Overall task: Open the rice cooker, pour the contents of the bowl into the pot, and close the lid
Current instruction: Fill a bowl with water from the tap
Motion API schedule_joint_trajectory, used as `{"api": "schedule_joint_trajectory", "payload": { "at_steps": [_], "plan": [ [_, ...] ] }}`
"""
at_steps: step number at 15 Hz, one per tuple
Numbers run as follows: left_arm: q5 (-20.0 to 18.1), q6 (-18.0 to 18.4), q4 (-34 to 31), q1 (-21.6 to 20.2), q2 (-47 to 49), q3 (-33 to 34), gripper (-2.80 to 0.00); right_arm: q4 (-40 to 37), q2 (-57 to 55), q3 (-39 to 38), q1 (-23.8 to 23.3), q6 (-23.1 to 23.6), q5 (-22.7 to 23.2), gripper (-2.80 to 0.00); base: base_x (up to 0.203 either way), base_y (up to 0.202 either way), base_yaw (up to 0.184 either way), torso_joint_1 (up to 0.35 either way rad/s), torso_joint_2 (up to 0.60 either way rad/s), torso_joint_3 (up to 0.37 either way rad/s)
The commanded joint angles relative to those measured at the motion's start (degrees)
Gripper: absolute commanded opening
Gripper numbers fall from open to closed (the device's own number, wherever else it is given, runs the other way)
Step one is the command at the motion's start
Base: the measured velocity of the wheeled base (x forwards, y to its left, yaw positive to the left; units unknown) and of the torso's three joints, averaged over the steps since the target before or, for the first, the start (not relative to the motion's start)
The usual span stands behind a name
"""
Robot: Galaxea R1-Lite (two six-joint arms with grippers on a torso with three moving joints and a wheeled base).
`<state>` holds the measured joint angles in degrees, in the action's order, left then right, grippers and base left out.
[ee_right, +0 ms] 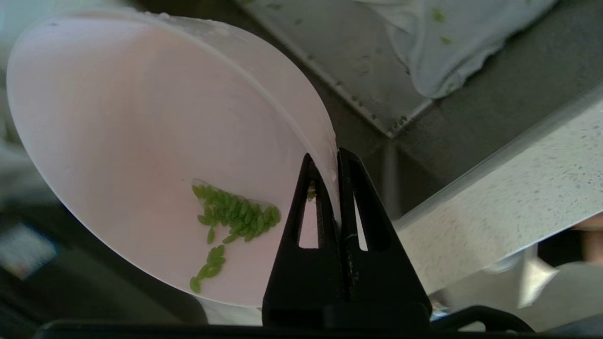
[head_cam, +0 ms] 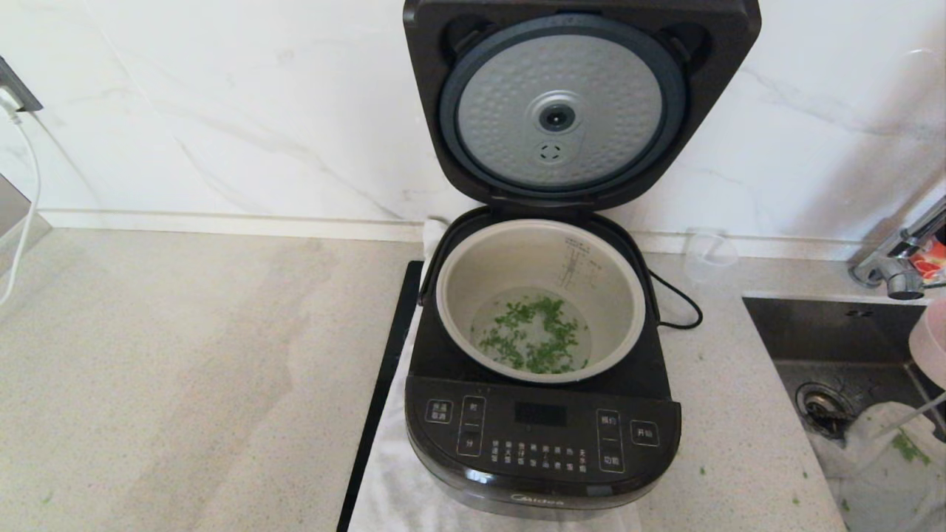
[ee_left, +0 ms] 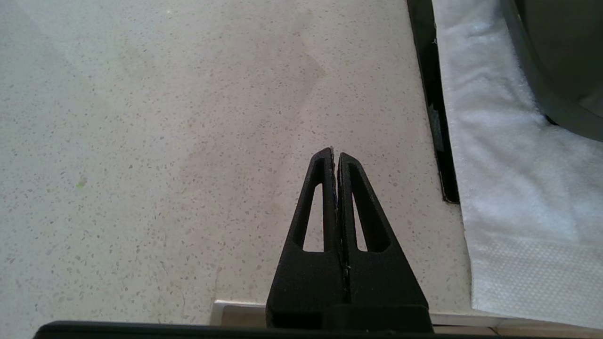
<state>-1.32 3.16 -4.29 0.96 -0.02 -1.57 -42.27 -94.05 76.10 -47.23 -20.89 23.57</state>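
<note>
The rice cooker [head_cam: 543, 355] stands mid-tabletop, lid [head_cam: 569, 103] upright, green bits [head_cam: 533, 336] already in the pot [head_cam: 480, 273]. Right hand [ee_right: 335, 157] pinches the tilted bowl [ee_right: 141, 141] over the sink [head_cam: 828, 325]; left hand [ee_left: 335, 155] is closed, empty. Closing remains.

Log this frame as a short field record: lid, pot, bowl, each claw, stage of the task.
lid: lid stands fully open, dimpled silver plate facing forward
rice cooker: rice cooker sits on a white cloth on the counter
pot: pot holds scattered green bits at its bottom
bowl: bowl tilted, a few green bits stuck inside, over the sink at the robot's right
right claw: right claw shut on the bowl's rim
left claw: left claw shut, empty, above bare counter left of the cooker
stage: pouring looks mostly done; lid not yet closed
</note>
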Motion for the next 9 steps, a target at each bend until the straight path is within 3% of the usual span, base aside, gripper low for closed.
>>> {"api": "schedule_joint_trajectory", "payload": {
  "at_steps": [1, 5, 9],
  "plan": [
    [0.00, 0.01, -0.02, 0.00, -0.06, -0.01, -2.80, 2.02, -8.49, -2.21, -6.80, 1.29, 4.05, -2.80, 0.000, 0.000, 0.000, 0.000, 0.00, 0.000],
    [0.00, 0.01, -0.02, 0.00, -0.06, -0.01, -2.80, 6.38, -17.24, -2.21, -15.86, 2.65, 8.04, -2.80, 0.000, 0.000, 0.000, 0.000, 0.00, 0.000],
    [0.00, 0.01, -0.02, 0.00, 0.02, -0.01, -2.80, 7.38, -22.71, 2.20, -20.20, 4.71, 9.54, -2.80, 0.000, 0.000, 0.000, 0.000, 0.00, 0.000]
  ]
}}
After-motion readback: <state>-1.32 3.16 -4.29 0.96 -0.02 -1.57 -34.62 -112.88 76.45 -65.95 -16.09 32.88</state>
